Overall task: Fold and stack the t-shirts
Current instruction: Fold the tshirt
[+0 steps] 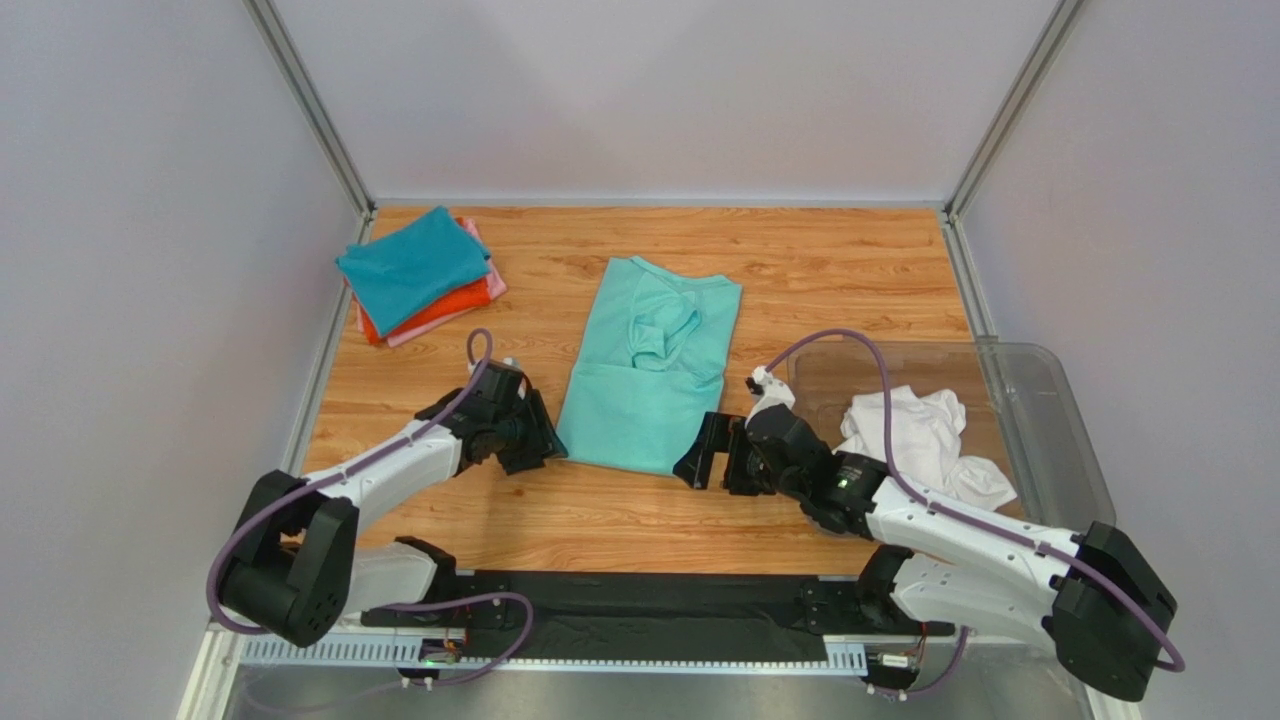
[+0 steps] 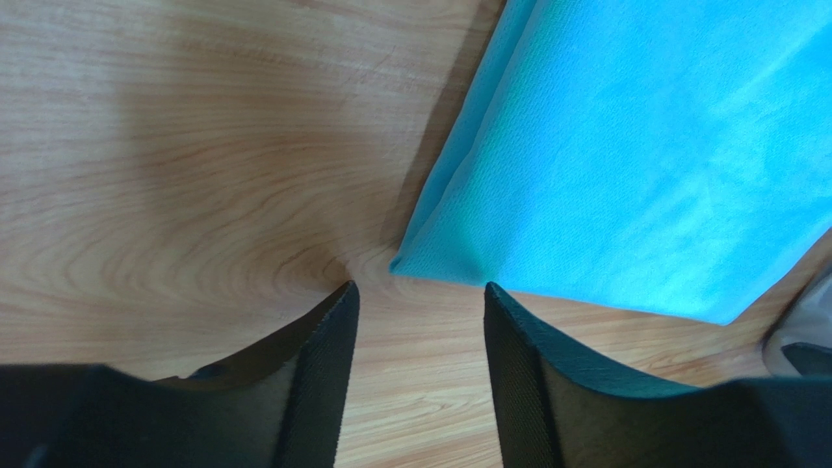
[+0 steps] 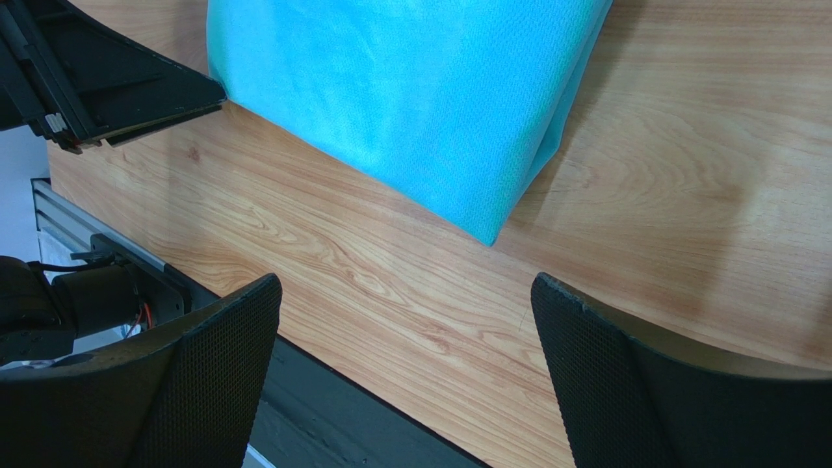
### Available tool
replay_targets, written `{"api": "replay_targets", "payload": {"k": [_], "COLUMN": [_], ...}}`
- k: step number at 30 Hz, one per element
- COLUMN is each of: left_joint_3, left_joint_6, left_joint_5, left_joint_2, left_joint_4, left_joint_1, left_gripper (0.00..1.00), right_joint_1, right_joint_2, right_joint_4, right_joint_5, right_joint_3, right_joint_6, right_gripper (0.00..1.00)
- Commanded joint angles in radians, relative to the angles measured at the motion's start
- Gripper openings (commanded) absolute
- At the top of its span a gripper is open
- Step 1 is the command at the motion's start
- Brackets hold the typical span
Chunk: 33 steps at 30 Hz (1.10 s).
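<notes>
Seen from above, a wooden table [image 1: 842,285] fills the middle of the frame. In its upper left corner sits a stack of folded shirts: a teal shirt [image 1: 409,267] on top, an orange shirt [image 1: 451,308] under it, and a pink shirt [image 1: 478,240] showing only as a thin edge. Below and to the right of the stack, the left claw [image 1: 549,447] lies low over the table at the lower left corner of the mint shirt [image 1: 654,368]. Its own camera shows the two fingers apart with nothing between them, and the shirt corner just beyond their tips, not touching. The mint shirt lies flat in the centre of the frame, folded into a long strip that runs from upper centre to lower centre, slightly tilted, with a sleeve folded on top. At its lower right corner is the right claw [image 1: 699,458], spread wide and empty, with the cloth corner ahead of the gap between its fingers. At the right edge of the table stands a clear bin [image 1: 1037,405], and a crumpled white shirt [image 1: 917,435] lies inside it.
</notes>
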Motion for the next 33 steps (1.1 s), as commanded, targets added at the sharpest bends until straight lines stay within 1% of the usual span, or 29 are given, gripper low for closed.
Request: {"api": "replay_targets", "payload": {"k": [1,3,4,8,9,10,11,12,14,15,17,21,22,23,25,26,27,28,29,30,31,33], "left_joint_3": [0.025,0.028,0.029,0.019,0.017,0.017,0.017,0.017,0.017,0.016,0.014,-0.006,-0.012,-0.015,-0.017,-0.017,-0.017,-0.014,-0.012,-0.011,-0.01,-0.01], "left_joint_6": [0.003,0.003,0.005,0.005,0.005,0.005,0.007,0.007,0.008,0.013,0.019,0.028,0.03,0.03,0.034,0.036,0.037,0.039,0.04,0.042,0.042,0.042], "left_joint_5": [0.0,0.0,0.003,0.009,0.006,0.0,-0.002,-0.005,-0.006,-0.002,0.004,0.001,-0.002,-0.005,-0.009,-0.013,-0.016,-0.017,-0.02,-0.022,-0.025,-0.028], "left_joint_2": [0.049,0.063,0.074,0.082,0.083,0.083,0.085,0.085,0.088,0.09,0.09,0.065,0.059,0.057,0.045,0.044,0.042,0.04,0.039,0.039,0.039,0.034], "left_joint_4": [0.038,0.041,0.041,0.05,0.053,0.05,0.052,0.052,0.05,0.052,0.053,0.063,0.063,0.063,0.055,0.052,0.047,0.043,0.04,0.037,0.033,0.03], "left_joint_1": [0.005,0.005,0.005,0.005,0.005,0.005,0.005,0.005,0.005,0.005,0.005,0.005,0.005,0.005,0.005,0.003,0.005,0.005,0.005,0.005,0.005,0.003], "left_gripper": [0.5,0.47,0.42,0.29,0.24,0.22,0.17,0.1,0.0,0.0,0.0,0.0,0.0,0.0,0.0,0.0,0.0,0.0,0.0,0.0,0.0,0.0], "right_joint_1": [0.005,0.006,0.005,0.005,0.005,0.005,0.006,0.01,0.04,0.052,0.082,0.102,0.105,0.106,0.108,0.108,0.108,0.108,0.108,0.108,0.108,0.108], "right_joint_2": [0.005,0.006,0.006,0.009,0.018,0.025,0.034,0.058,0.093,0.133,0.173,0.264,0.276,0.287,0.307,0.317,0.321,0.325,0.331,0.336,0.337,0.351], "right_joint_4": [0.044,0.043,0.041,0.041,0.041,0.037,0.034,0.021,-0.047,-0.089,-0.114,-0.127,-0.137,-0.144,-0.155,-0.157,-0.157,-0.157,-0.163,-0.173,-0.177,-0.178], "right_joint_5": [0.034,0.032,0.034,0.034,0.029,0.022,0.011,0.008,0.046,0.095,0.135,0.161,0.164,0.169,0.175,0.174,0.177,0.181,0.19,0.19,0.19,0.192], "right_joint_3": [0.008,0.008,0.009,0.008,0.011,0.014,0.027,0.04,0.09,0.11,0.138,0.187,0.204,0.21,0.222,0.224,0.225,0.227,0.233,0.236,0.238,0.242], "right_joint_6": [0.001,-0.001,-0.001,-0.008,-0.011,-0.019,-0.048,-0.057,-0.071,-0.074,-0.079,-0.105,-0.106,-0.11,-0.128,-0.137,-0.161,-0.172,-0.185,-0.194,-0.206,-0.22], "right_gripper": [1.0,1.0,1.0,1.0,1.0,1.0,1.0,1.0,1.0,1.0,1.0,0.99,0.97,0.88,0.77,0.69,0.68,0.65,0.57,0.55,0.5,0.49]}}
